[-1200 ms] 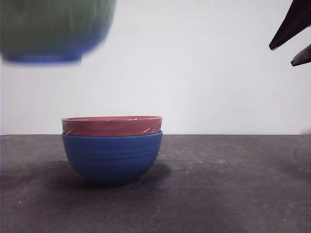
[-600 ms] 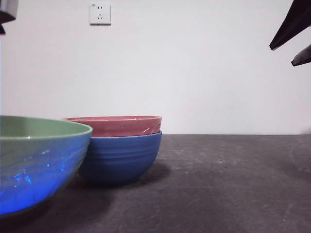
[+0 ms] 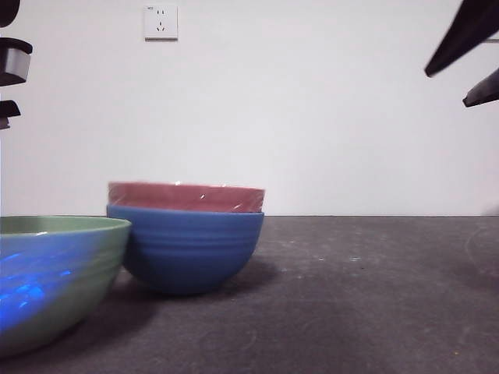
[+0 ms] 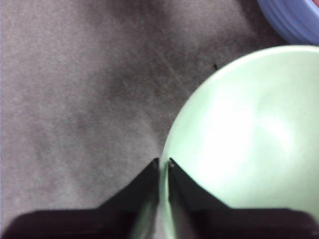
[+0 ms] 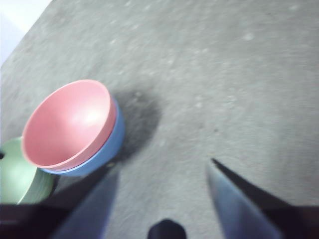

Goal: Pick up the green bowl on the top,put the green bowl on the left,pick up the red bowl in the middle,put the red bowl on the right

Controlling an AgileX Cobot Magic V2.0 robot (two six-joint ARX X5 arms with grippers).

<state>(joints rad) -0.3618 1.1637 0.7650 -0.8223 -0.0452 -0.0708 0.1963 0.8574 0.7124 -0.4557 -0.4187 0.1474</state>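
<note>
The pale green bowl [image 3: 54,273] rests on the table at the near left, its rim touching or nearly touching the blue bowl [image 3: 191,249]. My left gripper [image 4: 163,164] is shut on the green bowl's [image 4: 249,134] rim, one jaw inside and one outside. The red bowl [image 3: 185,196] sits nested in the blue bowl at the middle. The right wrist view shows the red bowl [image 5: 67,122] from above, with the green bowl [image 5: 17,179] beside the stack. My right gripper [image 5: 162,174] is open and empty, high at the right [image 3: 468,70].
The dark table [image 3: 366,296] stretches to the right of the stack. Parts of an arm [image 3: 12,66] show at the top left edge. A wall socket [image 3: 161,22] is on the back wall.
The green bowl came down from the air at the upper left onto the table at the left. The red and blue stack shifted slightly to the right.
</note>
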